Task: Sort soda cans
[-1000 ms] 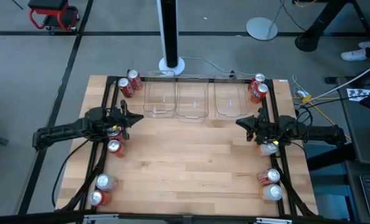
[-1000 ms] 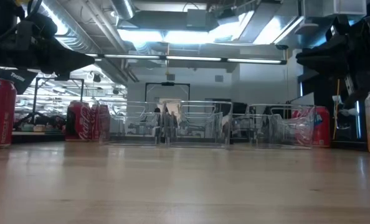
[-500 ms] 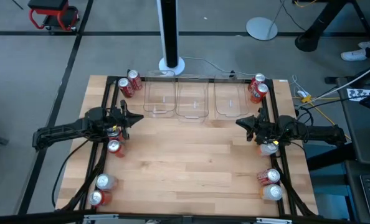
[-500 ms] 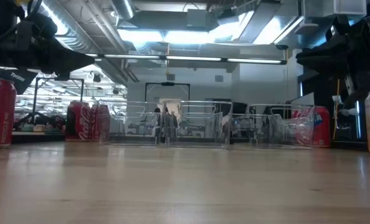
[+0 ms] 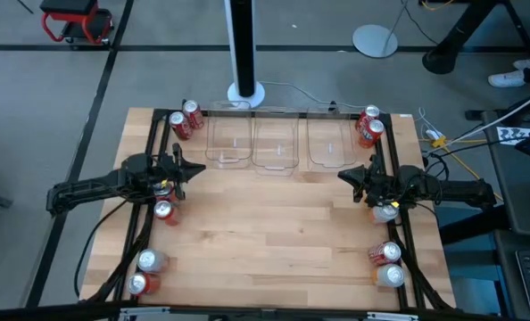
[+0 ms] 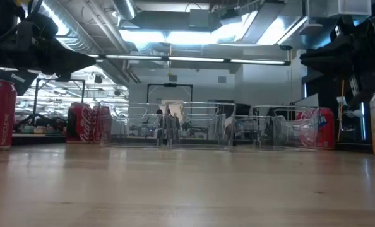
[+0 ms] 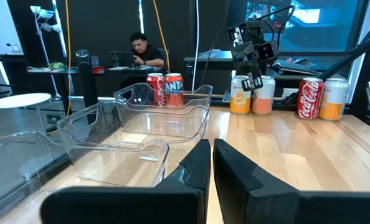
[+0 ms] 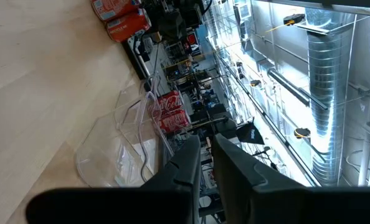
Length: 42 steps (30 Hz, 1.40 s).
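Soda cans stand upright on the wooden table in small groups along both side edges. Red ones are at the far left (image 5: 183, 120) and far right (image 5: 369, 127). One is at mid left (image 5: 164, 210), and a pale one is under the right arm (image 5: 385, 212). More stand near left (image 5: 144, 272) and near right (image 5: 387, 265). My left gripper (image 5: 196, 170) hovers level over the left side, shut and empty, pointing toward the table's middle (image 7: 211, 144). My right gripper (image 5: 343, 176) hovers level over the right side, slightly open and empty, and is rolled to one side (image 8: 207, 140).
Three clear plastic bins (image 5: 228, 143), (image 5: 275, 144), (image 5: 331, 143) sit side by side along the far edge, nothing in them. Black frame rails (image 5: 149, 178) run down both sides of the table. Bare wood (image 5: 274, 223) lies between the arms. A person sits beyond the table (image 7: 139, 48).
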{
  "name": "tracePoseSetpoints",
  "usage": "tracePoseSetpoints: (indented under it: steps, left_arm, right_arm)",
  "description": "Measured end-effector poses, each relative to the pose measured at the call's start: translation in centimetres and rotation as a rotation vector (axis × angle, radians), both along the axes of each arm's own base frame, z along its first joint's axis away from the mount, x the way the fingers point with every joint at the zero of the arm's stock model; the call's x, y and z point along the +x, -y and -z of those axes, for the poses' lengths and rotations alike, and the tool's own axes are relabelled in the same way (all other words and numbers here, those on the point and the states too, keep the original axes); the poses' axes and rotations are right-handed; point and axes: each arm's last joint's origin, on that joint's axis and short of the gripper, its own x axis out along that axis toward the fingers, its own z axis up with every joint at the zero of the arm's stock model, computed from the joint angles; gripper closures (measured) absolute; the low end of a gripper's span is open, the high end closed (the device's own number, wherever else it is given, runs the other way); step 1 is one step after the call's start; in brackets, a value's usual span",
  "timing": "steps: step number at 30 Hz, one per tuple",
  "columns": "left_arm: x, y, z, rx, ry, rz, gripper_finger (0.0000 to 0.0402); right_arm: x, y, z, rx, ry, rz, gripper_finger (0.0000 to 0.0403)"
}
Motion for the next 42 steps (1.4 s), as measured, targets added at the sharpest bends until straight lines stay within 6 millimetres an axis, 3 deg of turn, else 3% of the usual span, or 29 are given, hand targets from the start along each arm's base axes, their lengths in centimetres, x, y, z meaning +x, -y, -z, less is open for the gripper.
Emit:
tracePoseSetpoints:
  steps: [19,33,42]
  left_arm:
    - [0.0,0.0,-0.2,0.004,0.022,0.001,0.0389]
    - [-0.1,0.0,-1.4,-0.166,0.193,0.016,0.0389]
    - [-0.6,-0.5,-2.6,-0.140,0.270,-0.195,0.0389]
  right_arm:
    - [0.0,0.0,0.0,0.000,-0.001,-0.001,0.0356]
    - [0.0,0.1,0.0,-0.097,-0.015,0.054,0.0356]
    - [-0.2,0.5,-0.9,-0.142,0.054,0.188,0.0356]
